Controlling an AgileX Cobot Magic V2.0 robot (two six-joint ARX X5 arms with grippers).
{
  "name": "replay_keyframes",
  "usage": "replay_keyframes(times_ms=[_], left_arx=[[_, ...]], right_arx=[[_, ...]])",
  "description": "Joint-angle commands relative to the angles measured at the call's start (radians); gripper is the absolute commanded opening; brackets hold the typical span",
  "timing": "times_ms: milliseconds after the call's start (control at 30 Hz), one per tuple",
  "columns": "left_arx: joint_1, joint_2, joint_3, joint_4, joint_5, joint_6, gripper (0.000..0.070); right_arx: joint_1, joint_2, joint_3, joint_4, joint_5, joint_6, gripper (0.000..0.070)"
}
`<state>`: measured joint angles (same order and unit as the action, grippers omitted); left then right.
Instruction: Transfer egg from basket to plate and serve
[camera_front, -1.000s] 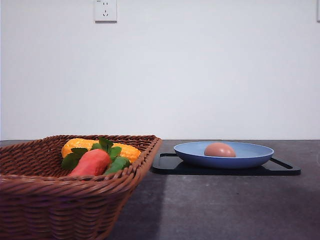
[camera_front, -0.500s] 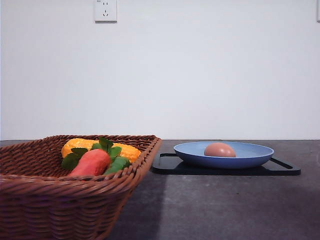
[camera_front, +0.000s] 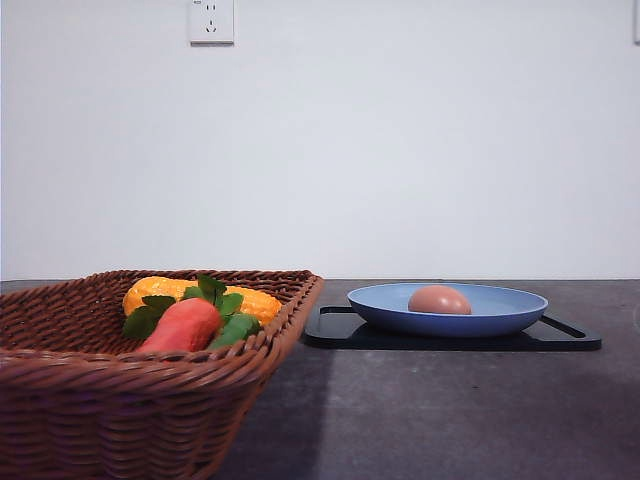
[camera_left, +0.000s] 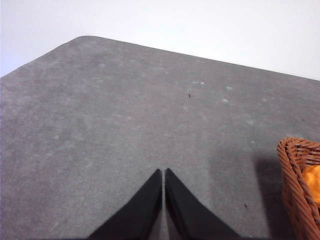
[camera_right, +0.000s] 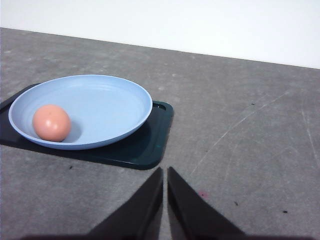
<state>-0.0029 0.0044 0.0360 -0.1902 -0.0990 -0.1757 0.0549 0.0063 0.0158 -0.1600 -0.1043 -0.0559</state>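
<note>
Grey speckled table (camera_front: 450, 410), white wall, wall socket (camera_front: 211, 20); my left gripper (camera_left: 163, 172) and right gripper (camera_right: 165, 171) pressed together, empty.

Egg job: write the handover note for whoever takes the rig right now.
Left gripper: shut, empty, over bare table beside the basket.
Right gripper: shut, empty, over the table just short of the black tray.
The egg lies in the blue plate, which sits on the tray. The basket holds a carrot and a yellow vegetable.
Done: egg is out of the basket and on the plate.
Left: serving, probably moving the plate or tray; neither gripper touches it.
</note>
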Motion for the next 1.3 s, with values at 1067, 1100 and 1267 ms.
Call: replay_keyframes(times_ms=[1067, 1100, 1267], left_arx=[[0.002, -0.002, -0.022, -0.019, 0.004, -0.005, 0.0000], [0.002, -0.002, -0.022, -0.019, 0.004, -0.005, 0.0000], [0.002, -0.002, -0.022, -0.019, 0.004, -0.005, 0.0000]], right_arx=[[0.002, -0.003, -0.006, 0.010, 0.002, -0.008, 0.0000], [0.002, -0.003, -0.006, 0.010, 0.002, -0.008, 0.0000], [0.002, -0.003, -0.006, 0.010, 0.002, -0.008, 0.0000]])
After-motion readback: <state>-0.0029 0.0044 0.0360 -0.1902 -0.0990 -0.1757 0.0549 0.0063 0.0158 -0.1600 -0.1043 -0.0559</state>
